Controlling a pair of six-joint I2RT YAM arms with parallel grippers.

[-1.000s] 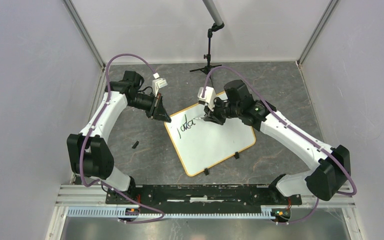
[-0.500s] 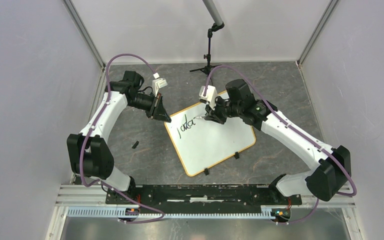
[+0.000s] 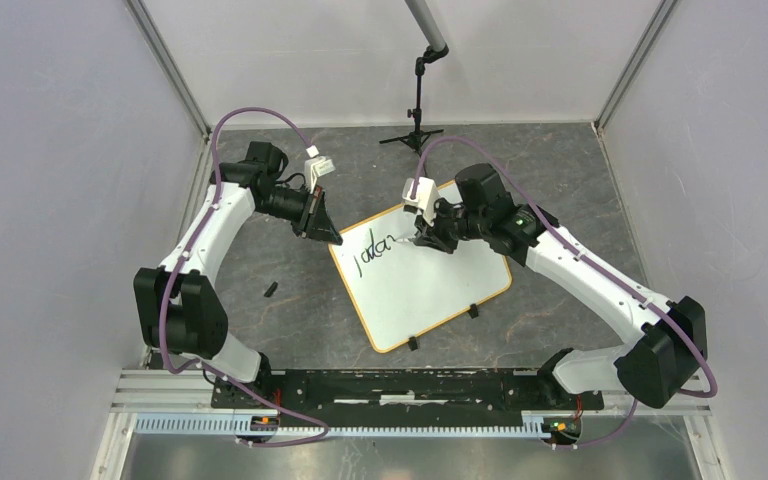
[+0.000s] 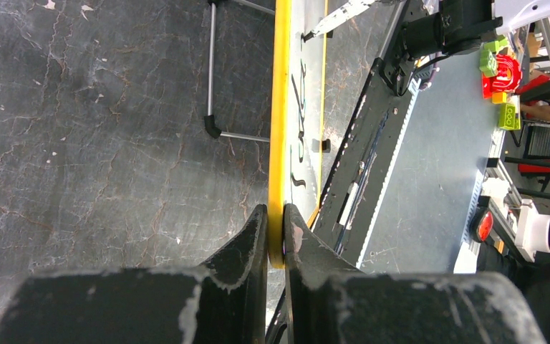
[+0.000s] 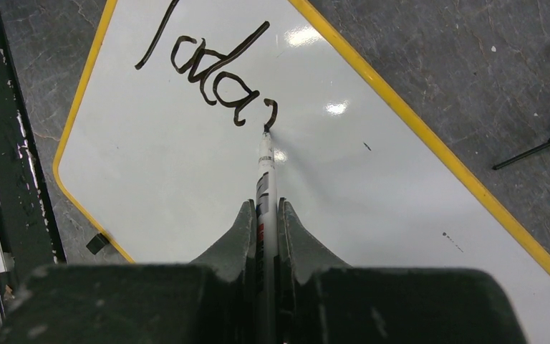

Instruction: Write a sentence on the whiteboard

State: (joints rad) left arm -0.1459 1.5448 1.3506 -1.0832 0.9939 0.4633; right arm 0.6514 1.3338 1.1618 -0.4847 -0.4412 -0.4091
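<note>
Grey surface (image 3: 560,170) holds our board (image 3: 430,290): left end effector (image 4: 276,215) pinches its rim (image 4: 280,107), right end effector (image 5: 266,211) clamps the marker (image 5: 265,168); we should press lightly.

We see a white whiteboard (image 5: 186,186) with a yellow rim, black script (image 5: 211,75) on it, a white marker (image 5: 266,165), and a dark grey, veined table (image 5: 437,57).

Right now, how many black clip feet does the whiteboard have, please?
2, on the whiteboard edge nearest the arm bases: one clip foot left, another right. More may be hidden.
</note>
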